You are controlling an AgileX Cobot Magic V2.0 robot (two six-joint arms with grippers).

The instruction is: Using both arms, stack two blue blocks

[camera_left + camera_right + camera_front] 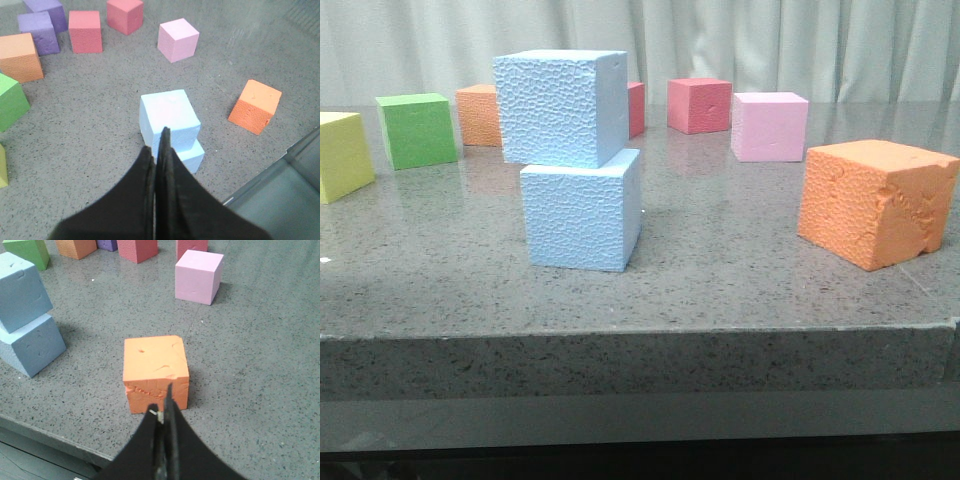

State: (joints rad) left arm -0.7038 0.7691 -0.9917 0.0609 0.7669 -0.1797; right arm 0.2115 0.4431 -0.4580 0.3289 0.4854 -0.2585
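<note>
Two light blue blocks stand stacked near the table's front edge. The upper blue block (pixel 560 108) rests on the lower blue block (pixel 582 216), shifted a little to the left and twisted. The stack also shows in the left wrist view (pixel 169 120) and the right wrist view (pixel 22 290). My left gripper (pixel 159 145) is shut and empty, raised above and in front of the stack. My right gripper (pixel 162 407) is shut and empty, above an orange cube (pixel 156 371). Neither gripper shows in the front view.
An orange cube (pixel 875 203) sits at the front right. A pink cube (pixel 769 126), red cubes (pixel 699 105), another orange cube (pixel 480 115), a green cube (pixel 416 130) and a yellow cube (pixel 342 155) stand along the back and left. Purple cubes (pixel 37 30) lie further back. The table edge (pixel 640 335) is close.
</note>
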